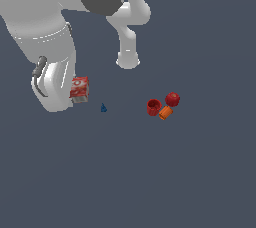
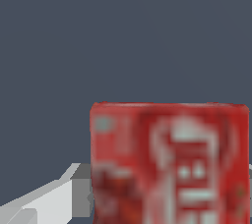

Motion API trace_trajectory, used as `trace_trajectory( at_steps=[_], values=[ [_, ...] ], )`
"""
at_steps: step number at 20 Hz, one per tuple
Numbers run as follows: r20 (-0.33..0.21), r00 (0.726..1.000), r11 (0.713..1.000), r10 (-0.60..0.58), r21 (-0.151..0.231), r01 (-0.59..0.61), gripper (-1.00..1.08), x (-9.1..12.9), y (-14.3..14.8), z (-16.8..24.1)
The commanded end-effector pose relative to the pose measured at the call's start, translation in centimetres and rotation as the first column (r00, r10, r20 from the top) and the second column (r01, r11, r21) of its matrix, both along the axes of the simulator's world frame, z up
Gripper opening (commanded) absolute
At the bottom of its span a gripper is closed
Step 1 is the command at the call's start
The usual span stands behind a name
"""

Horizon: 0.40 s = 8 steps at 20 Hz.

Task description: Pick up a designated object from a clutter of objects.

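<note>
The designated red box (image 1: pixel 79 87), flat with white label markings, sits between the fingers of my gripper (image 1: pixel 79 95) at the exterior view's left, beside the white hand. In the wrist view the box (image 2: pixel 167 164) fills the space close to the camera, and a grey finger (image 2: pixel 81 193) presses against its side. The other finger is almost hidden behind the box. The rest of the clutter lies apart to the exterior view's right: a red cup (image 1: pixel 153 107), a red ball (image 1: pixel 172 99), an orange cylinder (image 1: pixel 165 113) and a tiny blue cone (image 1: pixel 103 107).
The arm's large white links (image 1: pixel 45 37) fill the upper left of the exterior view, and its base post (image 1: pixel 128 47) stands behind. The floor is a plain dark blue-grey surface (image 1: pixel 150 172).
</note>
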State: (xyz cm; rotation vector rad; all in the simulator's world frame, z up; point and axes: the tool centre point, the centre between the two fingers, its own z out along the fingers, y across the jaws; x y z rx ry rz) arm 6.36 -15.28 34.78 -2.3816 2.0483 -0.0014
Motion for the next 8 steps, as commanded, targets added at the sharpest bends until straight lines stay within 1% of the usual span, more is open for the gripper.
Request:
trace_trajectory(
  at_steps=[1, 8],
  values=[
    [-0.001, 1.000, 1.000, 0.001, 0.000, -0.001, -1.00, 0.23, -0.47, 0.72],
    [-0.001, 1.000, 1.000, 0.001, 0.000, -0.001, -1.00, 0.50, -0.99, 1.46]
  ],
)
